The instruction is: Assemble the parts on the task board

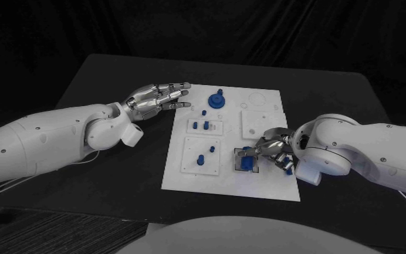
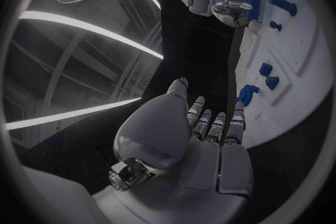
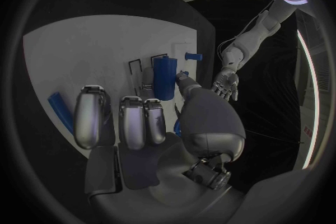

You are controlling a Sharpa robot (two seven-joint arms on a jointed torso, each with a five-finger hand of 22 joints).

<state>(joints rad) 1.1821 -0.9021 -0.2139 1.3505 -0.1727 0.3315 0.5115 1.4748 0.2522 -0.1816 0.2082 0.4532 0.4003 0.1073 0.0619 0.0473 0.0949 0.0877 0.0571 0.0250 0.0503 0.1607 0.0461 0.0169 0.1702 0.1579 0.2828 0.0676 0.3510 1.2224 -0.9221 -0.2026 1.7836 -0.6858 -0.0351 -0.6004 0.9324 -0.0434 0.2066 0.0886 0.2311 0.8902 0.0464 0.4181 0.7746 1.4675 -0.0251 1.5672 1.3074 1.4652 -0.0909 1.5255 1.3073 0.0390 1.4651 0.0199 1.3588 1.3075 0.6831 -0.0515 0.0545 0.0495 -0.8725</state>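
- Task board (image 1: 254,186): white plate at mid-desk, carrying several recessed panels and small blue parts.
- Right hand (image 1: 272,149): held above the board's near right portion, fingers curled about a blue cylinder (image 1: 245,159) that is over a dark-rimmed square socket (image 1: 243,168). In the right wrist view the cylinder (image 3: 164,77) lies on its side just ahead of the fingertips (image 3: 133,115), thumb close beside it; contact looks likely, but a firm grip cannot be confirmed.
- Key relation: cylinder's long axis runs roughly level over the socket, directly in front of the right hand's fingers. My judgement: any seating push goes straight down across that axis, and the right hand is by far the nearer one.
- Left hand (image 1: 158,100): hovering off the board's far left corner, fingers extended and lightly spread, holding nothing.
- Blue round knobbed part (image 1: 217,100): on the board's far side, just beyond the left hand's fingertips; among the nearest pieces to that hand.
- Other blue pegs (image 1: 200,126): most seated in the left-hand panels, well apart from both hands; one lies by the right hand.
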